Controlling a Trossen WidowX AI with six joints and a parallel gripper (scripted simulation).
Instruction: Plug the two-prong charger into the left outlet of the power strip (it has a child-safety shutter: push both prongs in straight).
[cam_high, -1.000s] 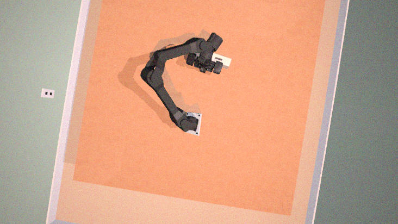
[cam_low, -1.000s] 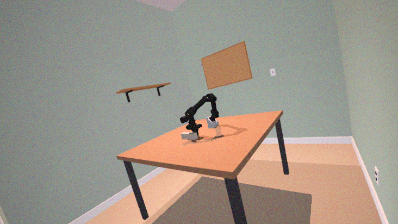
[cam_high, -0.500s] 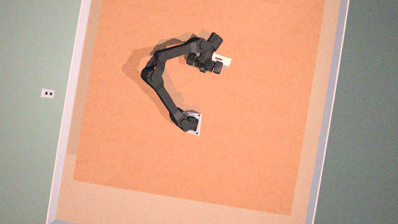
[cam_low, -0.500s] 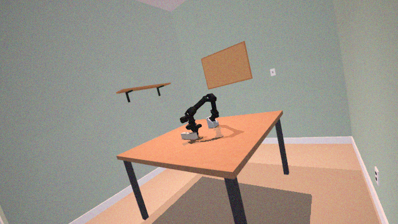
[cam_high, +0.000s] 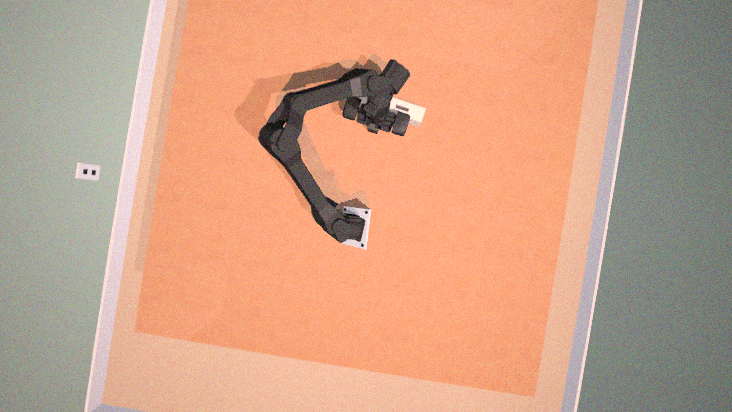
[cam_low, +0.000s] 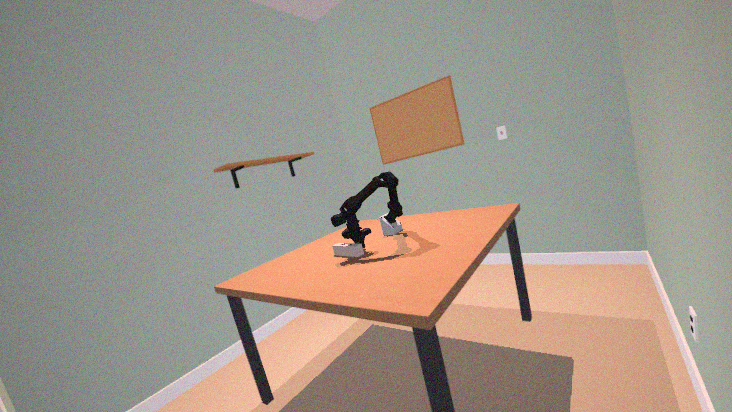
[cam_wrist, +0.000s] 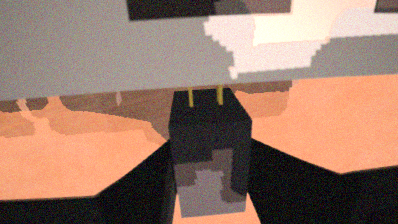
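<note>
The white power strip (cam_high: 417, 114) (cam_low: 348, 250) (cam_wrist: 100, 55) lies on the table, partly hidden by the arm in the top view. My gripper (cam_low: 362, 244) (cam_wrist: 205, 143) is shut on the black charger (cam_wrist: 212, 137), close beside the strip. In the wrist view, two thin yellow prongs (cam_wrist: 220, 96) point from the charger toward the strip. Their far ends meet the strip's lower edge in the picture. Whether they touch it or are in slots cannot be told. The outlet slots are not visible. The charger is too small or hidden to make out in the top and exterior views.
The table (cam_high: 435, 255) (cam_low: 317, 286) carries the arm's pale base plate (cam_high: 366, 235). The strip has dark recesses (cam_wrist: 210, 7) at the top of the wrist view. A wall shelf (cam_low: 263, 161) and a brown board (cam_low: 417, 120) are beyond the table.
</note>
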